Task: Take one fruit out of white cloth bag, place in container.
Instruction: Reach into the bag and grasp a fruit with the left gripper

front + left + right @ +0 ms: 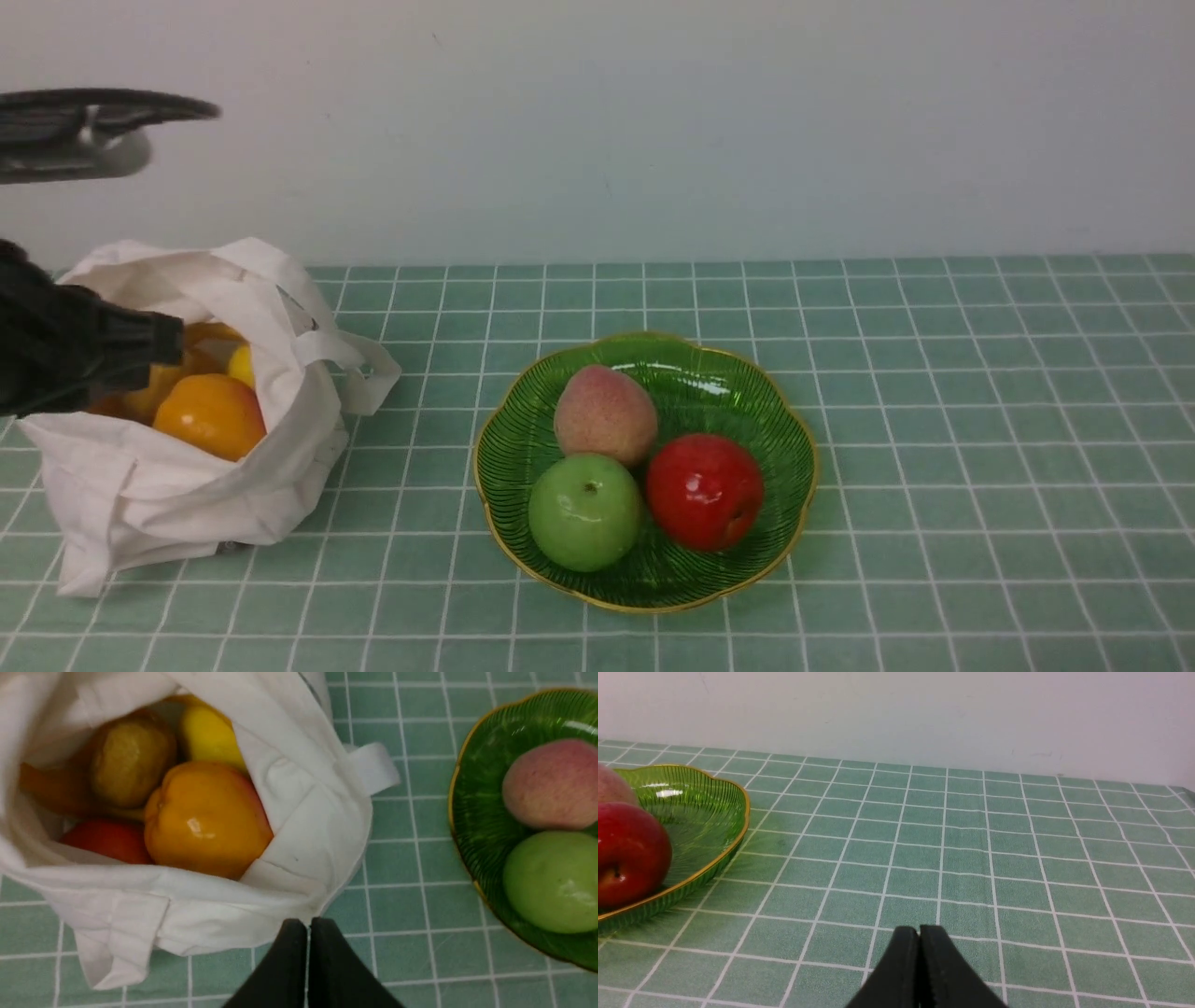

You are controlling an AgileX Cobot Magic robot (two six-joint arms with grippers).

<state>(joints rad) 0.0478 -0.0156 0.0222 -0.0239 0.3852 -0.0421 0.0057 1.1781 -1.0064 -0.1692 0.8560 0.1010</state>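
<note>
The white cloth bag [177, 485] stands open at the table's left. The fruit [210, 415], glossy orange-yellow, lies on top inside the bag [299, 826], against its near wall. In the left wrist view the fruit [205, 819] is in full sight. My left gripper [308, 922] is shut with nothing in it, hovering above the bag's outer rim, apart from the fruit. The left arm [65, 350] covers part of the bag's mouth. The container [719, 387], a green ribbed dish, sits mid-table. My right gripper [919, 929] is shut and empty, over bare cloth to the right of the container [710, 812].
The dish holds a peach [605, 413], a green apple [585, 511] and a red apple [704, 490]. Still in the bag are a dull brownish fruit [126, 760], a plain yellow one [210, 735] and a red one [107, 840]. A wall closes the back.
</note>
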